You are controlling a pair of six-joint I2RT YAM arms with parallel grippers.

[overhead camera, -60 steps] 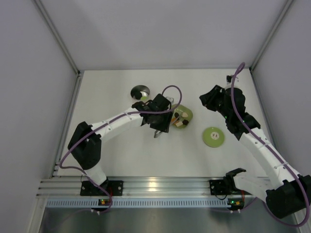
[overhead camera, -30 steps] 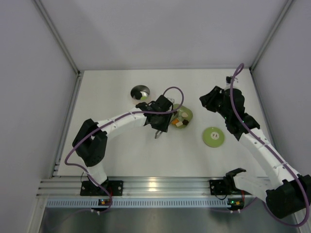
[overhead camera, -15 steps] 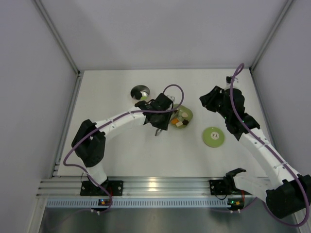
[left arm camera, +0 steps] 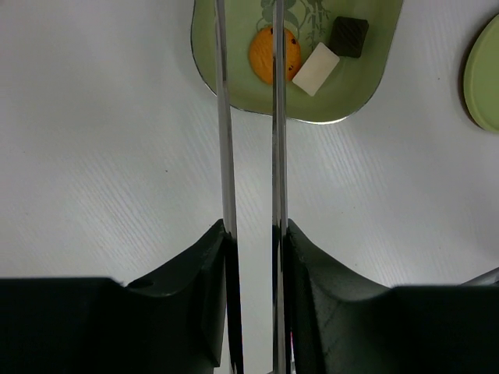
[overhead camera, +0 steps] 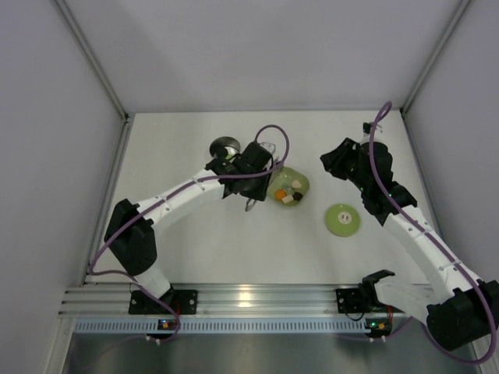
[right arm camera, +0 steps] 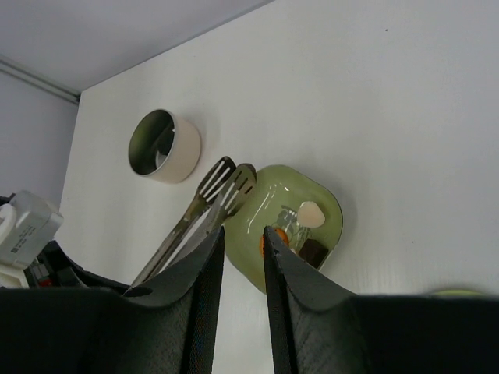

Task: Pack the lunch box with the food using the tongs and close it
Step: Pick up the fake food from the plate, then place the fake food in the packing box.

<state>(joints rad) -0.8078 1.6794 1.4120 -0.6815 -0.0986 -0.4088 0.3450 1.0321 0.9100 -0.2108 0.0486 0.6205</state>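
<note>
My left gripper (overhead camera: 253,175) (left arm camera: 253,226) is shut on the slim silver tongs (left arm camera: 224,140), whose two arms run forward to the green dish (left arm camera: 359,86). In the right wrist view the tongs' (right arm camera: 226,191) slotted tips hang close together and empty at the dish's (right arm camera: 269,199) left rim. Food lies in the dish: an orange piece (left arm camera: 274,53), a cream-white piece (left arm camera: 316,68) and a black piece (left arm camera: 348,37). The round lunch box (overhead camera: 223,146) (right arm camera: 164,146) stands open just behind the left wrist. Its light-green lid (overhead camera: 342,219) lies flat to the right. My right gripper (overhead camera: 341,162) (right arm camera: 243,241) hovers mostly shut and empty right of the dish.
Grey walls close in the white table (overhead camera: 195,241) on the left, back and right. An aluminium rail (overhead camera: 249,296) with both arm bases runs along the near edge. The purple cable (overhead camera: 274,148) loops above the left wrist.
My left gripper has drawn back up and to the rear with the tongs, off the dish's left part and toward the lunch box. The right arm has stayed still.
</note>
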